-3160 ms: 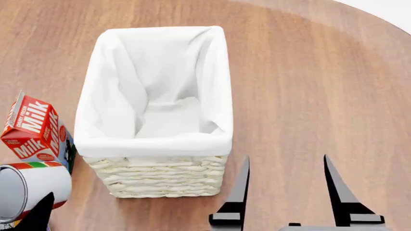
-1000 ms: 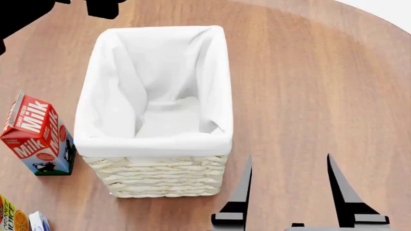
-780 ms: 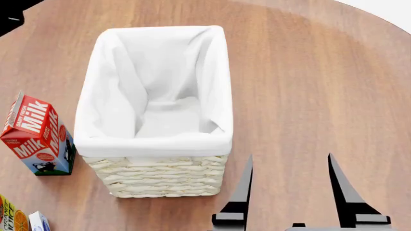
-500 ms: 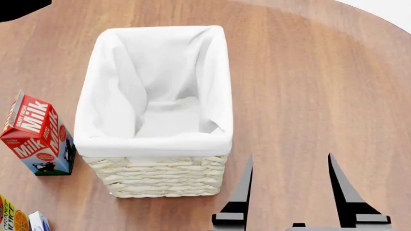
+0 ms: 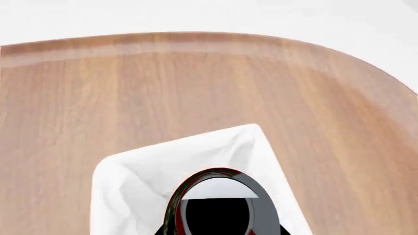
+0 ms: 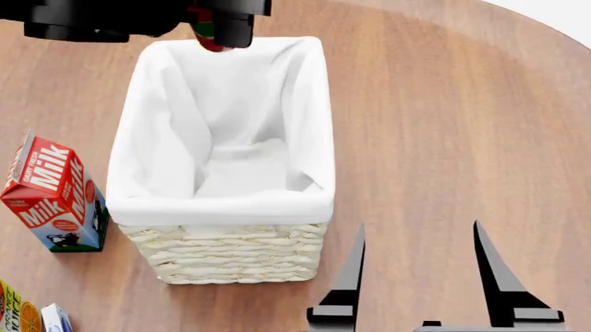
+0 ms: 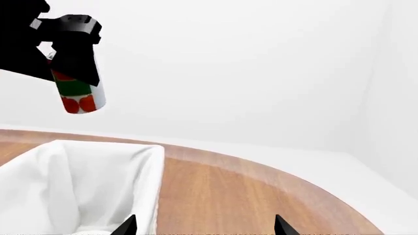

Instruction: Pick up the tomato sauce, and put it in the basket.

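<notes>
Left wrist view: the tomato sauce [image 5: 219,208] sits right in the left pincer, its silver end facing the camera, with the basket [image 5: 130,176] liner right behind it on the wooden surface [image 5: 98,98].

Head view: left pincer [image 6: 221,31] is clamped on the can [image 6: 209,36] over the basket's [image 6: 221,200] far rim. Right pincer [image 6: 417,277] is spread apart, nothing in it. Milk carton [image 6: 51,194] stands just left of the basket.

Right wrist view: can [image 7: 77,93] hangs upright, well above the basket [image 7: 85,186].

I count 1 basket [image 6: 226,200], 1 tomato can [image 7: 76,95], 1 milk carton [image 6: 52,194], 2 cartons [image 6: 23,315] at the desk [image 6: 443,124] edge, 2 grippers.
</notes>
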Robot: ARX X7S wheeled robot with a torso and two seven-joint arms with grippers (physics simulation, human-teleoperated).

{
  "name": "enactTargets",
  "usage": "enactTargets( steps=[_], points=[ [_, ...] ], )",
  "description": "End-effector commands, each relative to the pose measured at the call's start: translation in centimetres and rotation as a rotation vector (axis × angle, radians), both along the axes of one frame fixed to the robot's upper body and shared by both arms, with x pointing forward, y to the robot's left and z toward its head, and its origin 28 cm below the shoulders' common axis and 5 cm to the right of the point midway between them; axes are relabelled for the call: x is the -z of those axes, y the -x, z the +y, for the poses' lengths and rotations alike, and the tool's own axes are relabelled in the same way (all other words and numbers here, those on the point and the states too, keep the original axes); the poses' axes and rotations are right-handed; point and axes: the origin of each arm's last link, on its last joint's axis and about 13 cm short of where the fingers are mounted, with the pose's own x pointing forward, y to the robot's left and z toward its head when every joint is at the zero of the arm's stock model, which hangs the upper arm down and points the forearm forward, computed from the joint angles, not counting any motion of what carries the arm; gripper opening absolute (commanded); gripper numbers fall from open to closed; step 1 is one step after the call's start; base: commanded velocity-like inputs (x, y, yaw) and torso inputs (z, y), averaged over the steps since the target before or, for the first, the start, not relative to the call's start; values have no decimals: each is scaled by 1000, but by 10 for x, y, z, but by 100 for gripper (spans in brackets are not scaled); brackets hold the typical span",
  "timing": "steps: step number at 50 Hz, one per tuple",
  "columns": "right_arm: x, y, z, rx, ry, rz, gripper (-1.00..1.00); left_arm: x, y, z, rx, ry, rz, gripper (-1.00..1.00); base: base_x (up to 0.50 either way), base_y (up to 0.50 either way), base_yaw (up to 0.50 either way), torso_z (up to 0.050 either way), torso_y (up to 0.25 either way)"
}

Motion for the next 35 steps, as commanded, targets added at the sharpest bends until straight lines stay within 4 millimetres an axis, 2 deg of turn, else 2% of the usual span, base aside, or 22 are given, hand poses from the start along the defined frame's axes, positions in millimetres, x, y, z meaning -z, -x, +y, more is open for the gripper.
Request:
enactTargets(
  steps=[1,17,35],
  points=[
    [1,-1,1,-11,5,7,100,10,-7,-1,-44,12,90,-100,0,0,0,0,10],
    [2,-2,2,-14,4,12,100,47,-16,-3,-90,-9,158,-100,0,0,0,0,0],
    [0,0,0,-8,5,6,100,73,-22,-2,-109,101,264,-100,0,0,0,0,1]
  ],
)
